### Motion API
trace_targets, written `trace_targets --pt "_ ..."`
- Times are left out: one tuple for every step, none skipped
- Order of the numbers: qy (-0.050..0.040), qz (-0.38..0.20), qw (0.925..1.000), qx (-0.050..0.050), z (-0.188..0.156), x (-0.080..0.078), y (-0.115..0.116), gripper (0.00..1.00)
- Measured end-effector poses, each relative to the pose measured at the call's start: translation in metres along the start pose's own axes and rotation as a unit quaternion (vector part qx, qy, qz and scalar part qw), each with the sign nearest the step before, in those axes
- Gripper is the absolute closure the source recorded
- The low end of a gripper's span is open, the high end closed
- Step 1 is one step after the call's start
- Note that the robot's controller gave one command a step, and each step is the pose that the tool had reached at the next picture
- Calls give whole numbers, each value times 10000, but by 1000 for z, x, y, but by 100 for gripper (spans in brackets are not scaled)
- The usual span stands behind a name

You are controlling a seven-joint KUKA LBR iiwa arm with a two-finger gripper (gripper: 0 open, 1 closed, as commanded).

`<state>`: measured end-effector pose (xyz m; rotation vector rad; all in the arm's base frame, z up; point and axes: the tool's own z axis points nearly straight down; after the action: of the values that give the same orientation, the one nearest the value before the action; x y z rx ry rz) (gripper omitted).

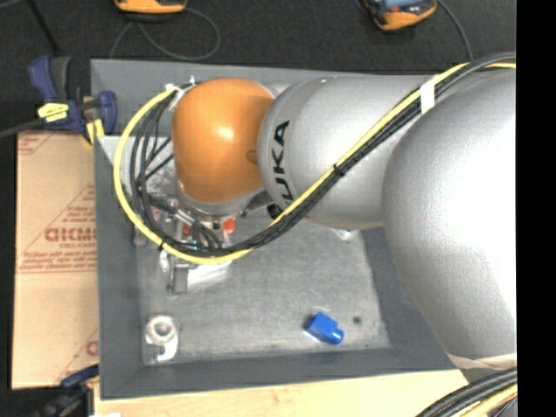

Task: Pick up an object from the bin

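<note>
**Gripper hanging low over the bin's left half, pick not yet settled**

The silver arm (347,155) is reaching in from the right and is bending down over the left half of the grey metal bin (278,294). Its rounded orange cover (217,142) and a looping yellow cable (130,159) are hiding most of what lies beneath the wrist. The gripper (178,276) is showing just below that cover, low and close to the bin floor. I cannot tell whether it is apart or together, nor whether anything is sitting in it. Judging by the steep downward pose, the arm is lining up for a grab from above.

A whitish piece (208,274) is lying just beside the gripper, partly under the wrist, and is probably the thing being gone for. Too little of it is showing to give its shape or its long axis.

Two other things are lying loose on the floor. A pale round ring-like piece (161,333) is resting near the lower left corner, close below the gripper. Its round face seems to be turning up towards the camera, with a short stub trailing towards the near wall. A small blue block (323,327) is lying well apart to the right, near the near wall. Its long axis is running from upper left to lower right in the view, flat on the floor.
</note>
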<state>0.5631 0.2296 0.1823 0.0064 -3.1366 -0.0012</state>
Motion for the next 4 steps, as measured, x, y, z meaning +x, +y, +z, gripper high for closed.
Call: trace_targets --pt "-132 -712 9974 -18 96 -21 -79 0" --pt "-142 -1424 9897 -6 104 -40 -80 0" --pt "-226 -1393 9900 -31 98 -45 -79 0" --pt "-195 -1376 9903 -18 102 -45 -77 0"
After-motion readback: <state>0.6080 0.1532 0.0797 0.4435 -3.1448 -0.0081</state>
